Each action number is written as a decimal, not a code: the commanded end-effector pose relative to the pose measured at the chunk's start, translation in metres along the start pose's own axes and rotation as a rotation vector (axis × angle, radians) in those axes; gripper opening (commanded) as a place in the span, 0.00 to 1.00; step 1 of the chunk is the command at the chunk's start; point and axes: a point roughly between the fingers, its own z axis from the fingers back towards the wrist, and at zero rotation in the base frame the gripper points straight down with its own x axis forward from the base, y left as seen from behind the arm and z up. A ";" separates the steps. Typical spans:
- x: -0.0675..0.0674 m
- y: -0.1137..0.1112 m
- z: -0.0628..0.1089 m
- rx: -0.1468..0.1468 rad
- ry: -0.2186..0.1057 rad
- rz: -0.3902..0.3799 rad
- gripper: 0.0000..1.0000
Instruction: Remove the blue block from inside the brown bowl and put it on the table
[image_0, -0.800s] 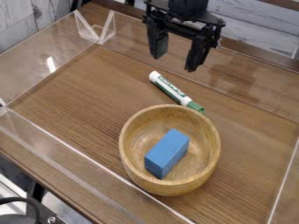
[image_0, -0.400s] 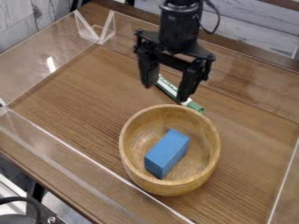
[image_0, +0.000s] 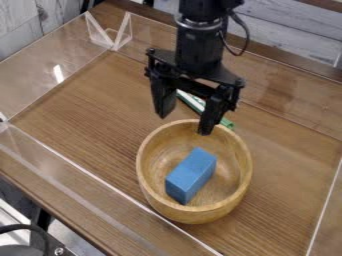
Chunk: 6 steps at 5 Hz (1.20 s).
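Blue on every visible face, the block (image_0: 191, 175) lies inside the brown bowl (image_0: 195, 205), its long axis running diagonally from lower left to upper right of the view. We find the black gripper (image_0: 185, 127) over the bowl's far rim, jaws released and spread wide. Beyond the bowl, a white-and-green marker (image_0: 210, 108) lies partly hidden behind the arm. We note wood grain on the table (image_0: 74, 115), clear low walls (image_0: 67, 173) at its edge, and a dark cable (image_0: 30, 232) at lower left.
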 end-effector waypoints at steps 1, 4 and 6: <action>-0.003 -0.006 0.009 -0.004 -0.070 -0.001 1.00; -0.012 -0.014 -0.007 -0.010 -0.070 -0.009 1.00; -0.015 -0.018 -0.020 -0.018 -0.074 -0.011 1.00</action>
